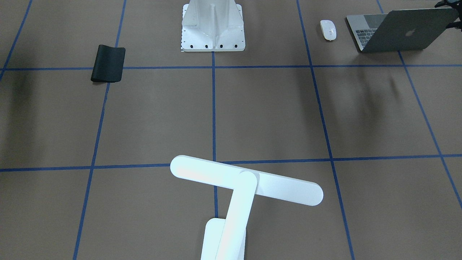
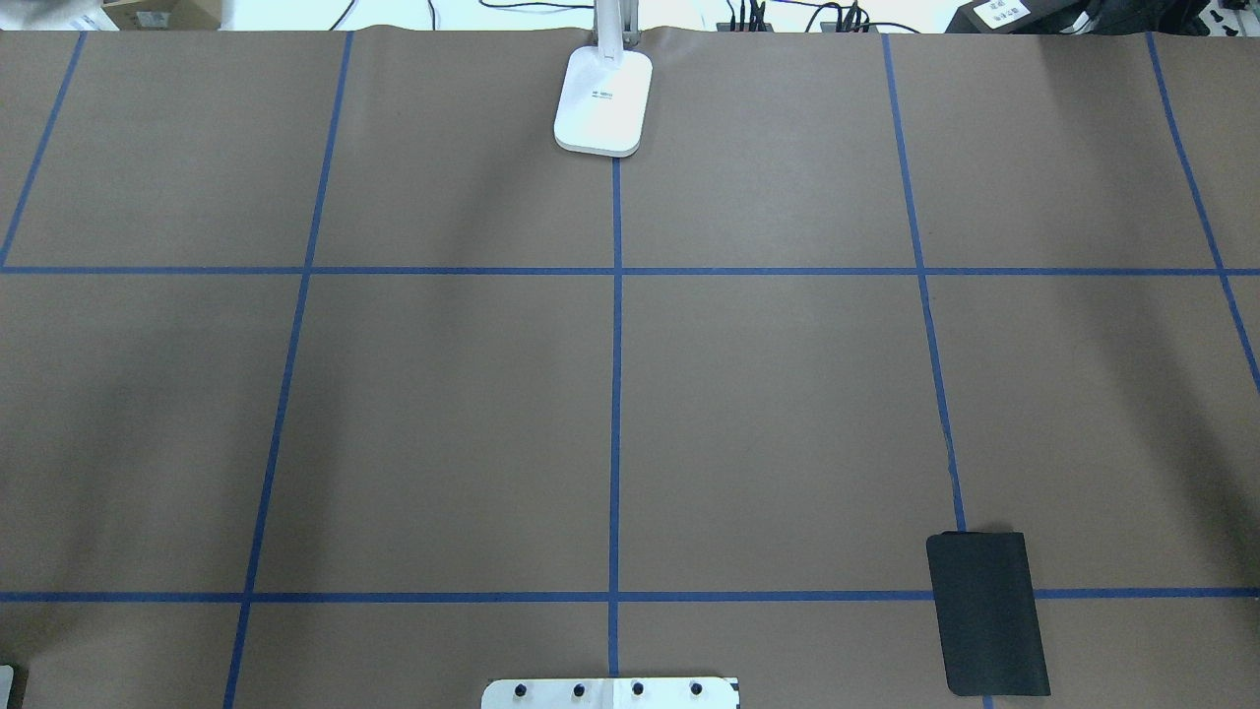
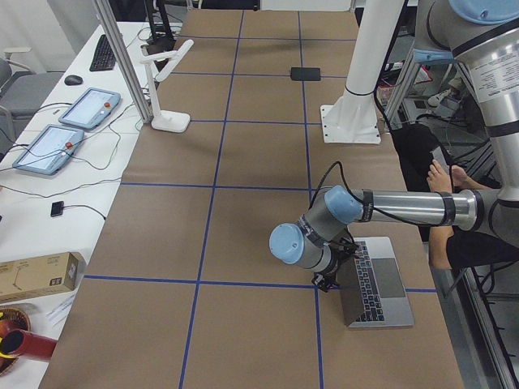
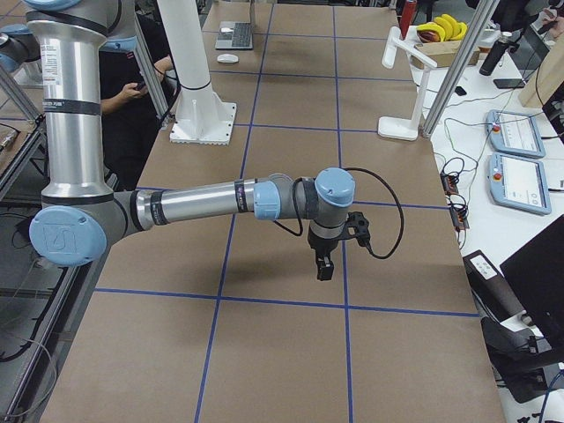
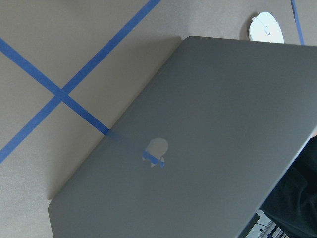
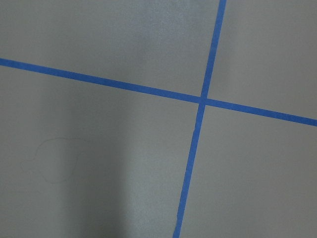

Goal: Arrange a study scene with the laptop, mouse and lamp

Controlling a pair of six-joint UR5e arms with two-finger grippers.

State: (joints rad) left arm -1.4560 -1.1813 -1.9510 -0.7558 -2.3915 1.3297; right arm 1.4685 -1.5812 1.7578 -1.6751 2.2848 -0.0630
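Observation:
The laptop (image 1: 397,30) stands half open at the table's near-left corner, its lid with the apple logo (image 5: 178,148) filling the left wrist view. The white mouse (image 1: 328,29) lies just beside it and also shows in the left wrist view (image 5: 266,27). My left gripper (image 3: 326,281) is at the lid's upper edge; it is open. The white lamp (image 1: 245,184) stands at the far edge, middle, its base (image 2: 602,103) on the centre line. My right gripper (image 4: 324,264) points down above bare table; it is open.
A black mouse pad (image 2: 987,612) lies at the near right. The white ribbed pedestal (image 1: 213,25) stands at the near edge, middle. A person sits behind the robot's side (image 3: 446,203). Blue tape lines (image 6: 203,99) cross the brown table.

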